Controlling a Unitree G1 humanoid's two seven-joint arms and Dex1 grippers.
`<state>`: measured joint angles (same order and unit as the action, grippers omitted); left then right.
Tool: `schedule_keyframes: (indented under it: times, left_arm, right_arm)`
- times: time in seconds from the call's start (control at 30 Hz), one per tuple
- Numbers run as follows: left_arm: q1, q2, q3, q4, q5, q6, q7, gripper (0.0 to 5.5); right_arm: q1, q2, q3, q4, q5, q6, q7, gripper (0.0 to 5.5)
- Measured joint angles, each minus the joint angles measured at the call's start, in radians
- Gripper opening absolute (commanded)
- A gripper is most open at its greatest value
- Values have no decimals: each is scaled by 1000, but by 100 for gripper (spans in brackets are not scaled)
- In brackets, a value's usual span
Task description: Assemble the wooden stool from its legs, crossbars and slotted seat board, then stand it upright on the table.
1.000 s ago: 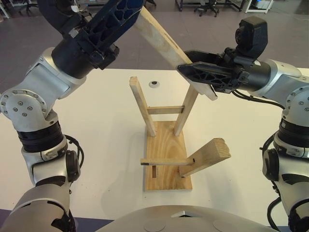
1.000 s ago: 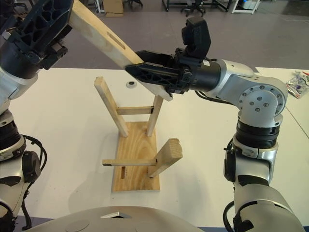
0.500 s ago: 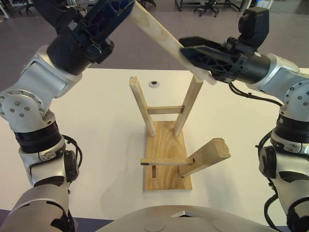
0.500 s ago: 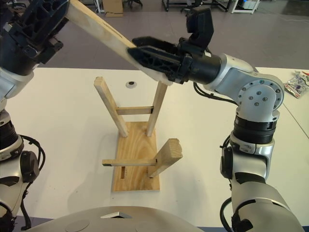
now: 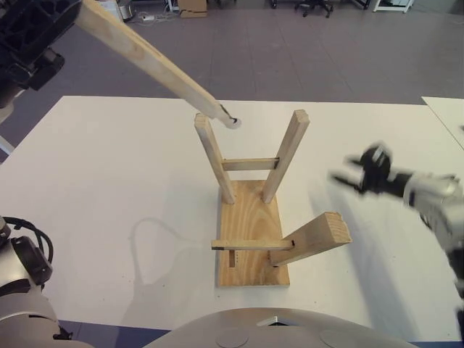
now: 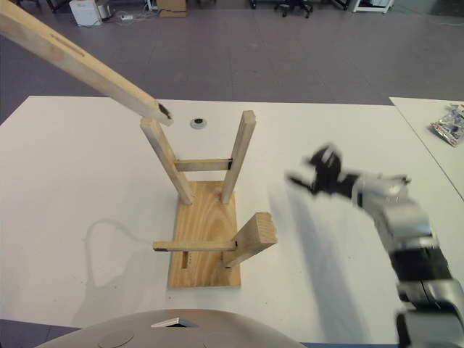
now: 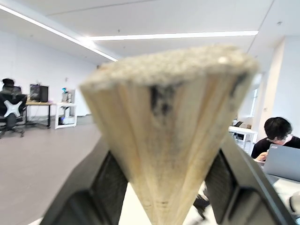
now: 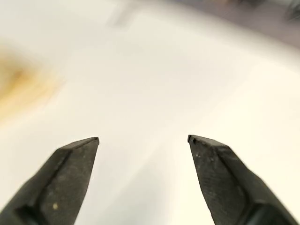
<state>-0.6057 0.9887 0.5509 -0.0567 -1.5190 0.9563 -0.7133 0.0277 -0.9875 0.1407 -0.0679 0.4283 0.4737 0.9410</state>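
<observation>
The left gripper, half cut off at the frame's upper corner, is clamped on a long loose leg slanting down to the top of the left upright leg — whether the two touch is hard to tell. On the table the seat board lies flat, that leg and the right upright leg standing on it, joined by a crossbar, while a third leg leans low beside a second crossbar. At right, the right gripper, a blur above the tabletop, hangs with fingers spread, released.

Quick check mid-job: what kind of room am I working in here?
Likely a lab or open office workshop: a big white table, an office chair on a grey floor, and long ceiling strip lights.
</observation>
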Motion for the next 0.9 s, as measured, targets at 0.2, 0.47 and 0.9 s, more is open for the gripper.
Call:
schedule_keyframes:
  times: [0.2, 0.47, 0.9]
  left_arm:
    - [83, 54, 89, -6, 29, 34, -62, 205]
    - [39, 55, 38, 50, 70, 41, -106, 205]
    - [167, 101, -19, 22, 316, 2, -300, 205]
  right_arm:
    - [255, -301, -42, -417, 167, 51, 429, 355]
    - [277, -33, 122, -529, -220, -100, 9, 355]
    - [333, 346, 185, -388, -342, -200, -334, 355]
